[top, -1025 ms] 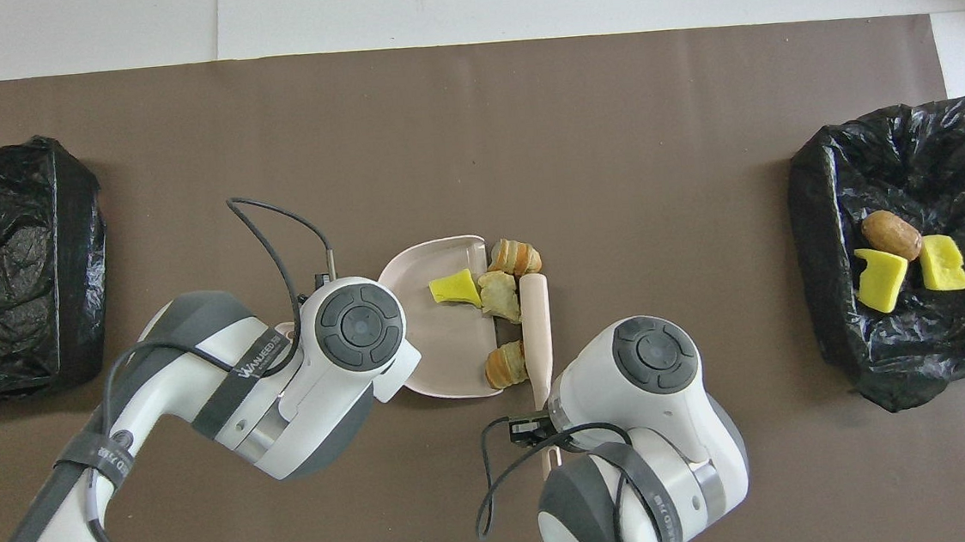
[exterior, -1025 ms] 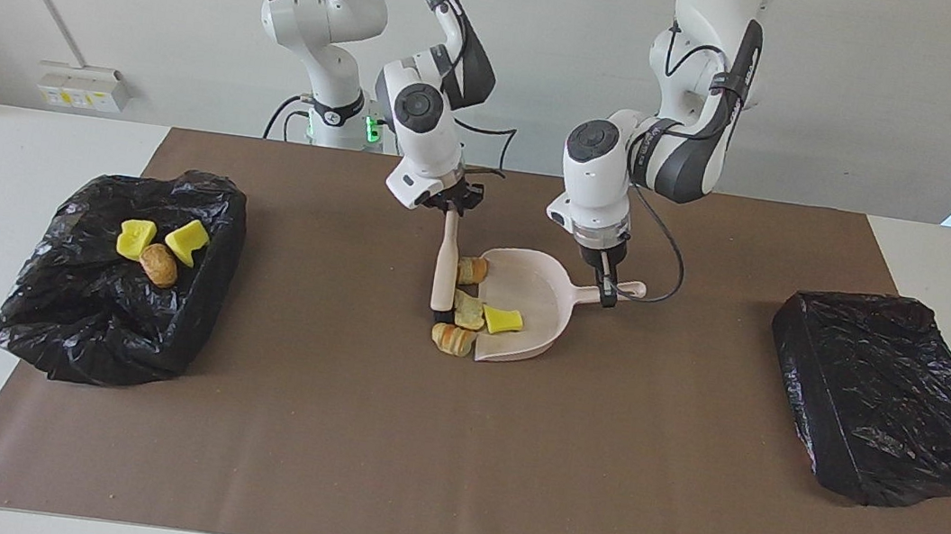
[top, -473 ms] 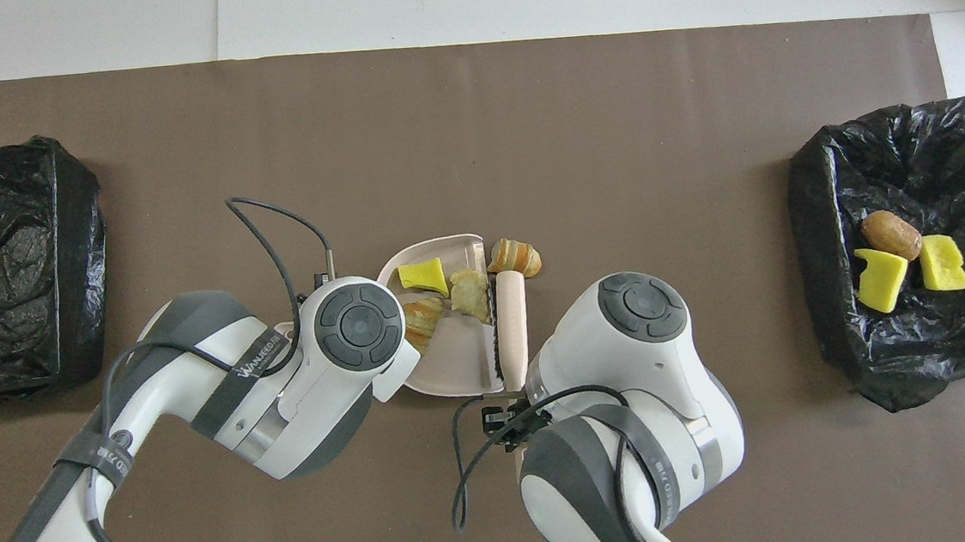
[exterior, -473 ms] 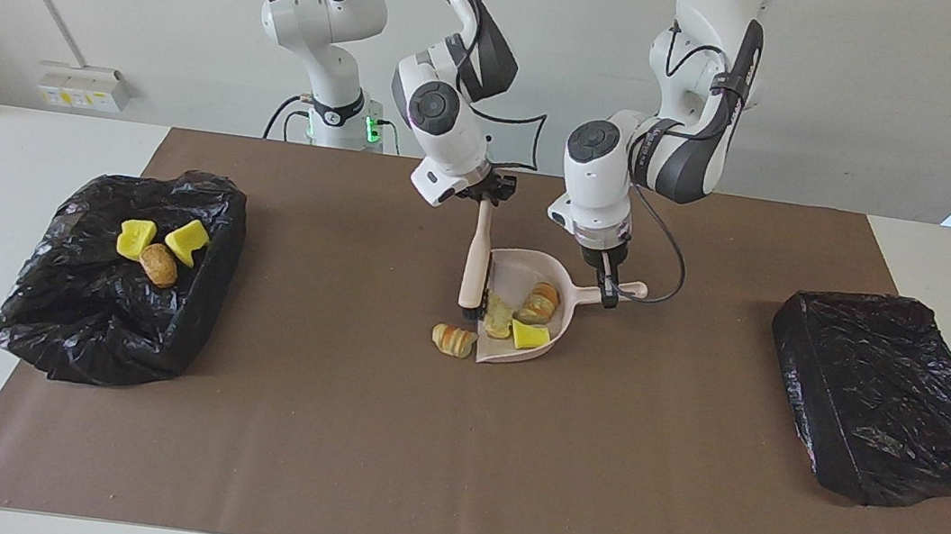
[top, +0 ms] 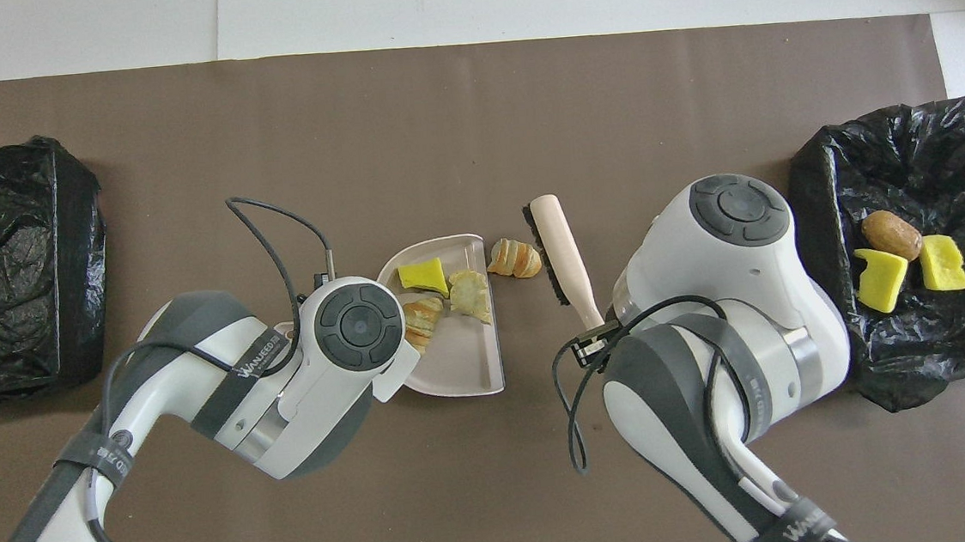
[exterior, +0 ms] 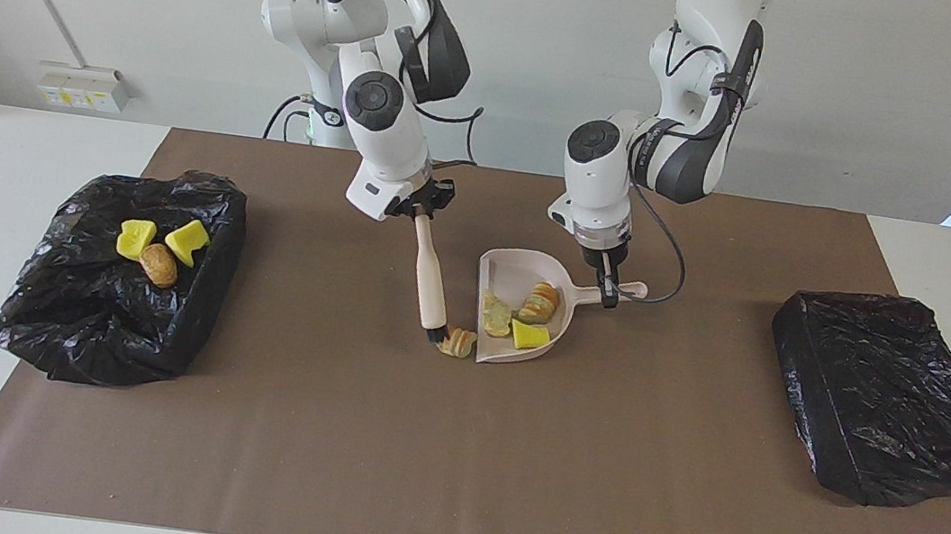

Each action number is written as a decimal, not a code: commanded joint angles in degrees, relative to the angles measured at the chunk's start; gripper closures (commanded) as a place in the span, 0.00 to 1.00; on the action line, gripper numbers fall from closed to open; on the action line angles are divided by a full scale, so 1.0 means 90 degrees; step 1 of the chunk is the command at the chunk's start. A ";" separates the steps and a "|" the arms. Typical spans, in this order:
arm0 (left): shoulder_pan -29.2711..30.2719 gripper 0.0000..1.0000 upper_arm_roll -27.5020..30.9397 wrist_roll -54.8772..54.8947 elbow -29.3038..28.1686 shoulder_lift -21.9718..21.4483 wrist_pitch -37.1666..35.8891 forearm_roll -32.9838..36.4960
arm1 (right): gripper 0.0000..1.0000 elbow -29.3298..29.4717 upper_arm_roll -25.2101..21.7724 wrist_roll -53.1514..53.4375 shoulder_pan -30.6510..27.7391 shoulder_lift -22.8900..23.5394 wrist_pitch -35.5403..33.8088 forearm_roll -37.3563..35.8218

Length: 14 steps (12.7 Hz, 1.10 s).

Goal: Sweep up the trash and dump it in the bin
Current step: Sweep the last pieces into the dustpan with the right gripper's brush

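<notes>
The pale pink dustpan lies mid-table, and my left gripper is shut on its handle. In the pan sit three bits of trash: a yellow wedge, a golden pastry and a pale lump. One more pastry lies on the mat just outside the pan's mouth. My right gripper is shut on the beige brush, which slants down with its bristle end held clear of that pastry. The open bin at the right arm's end holds two yellow wedges and a brown lump.
A second box wrapped in black plastic sits at the left arm's end. The brown mat covers the table between the two.
The brush pushed two more bits into the dustpan, then swung out toward the right arm's end and rose beside the pastry outside the pan. The left arm and dustpan stayed still.
</notes>
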 commanded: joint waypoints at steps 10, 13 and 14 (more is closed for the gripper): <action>0.0042 1.00 -0.0005 -0.0301 -0.0131 -0.0138 0.0057 0.0116 | 1.00 0.0184 0.0142 0.0869 0.0743 0.0849 0.0129 0.0783; 0.0052 1.00 -0.0005 -0.0301 -0.0131 -0.0128 0.0077 0.0116 | 1.00 0.0223 0.0230 0.1182 0.0764 0.0712 -0.0039 0.1252; 0.0052 1.00 -0.0005 -0.0301 -0.0131 -0.0128 0.0067 0.0116 | 1.00 0.0243 0.0240 0.1261 0.0764 0.0644 -0.0039 0.1505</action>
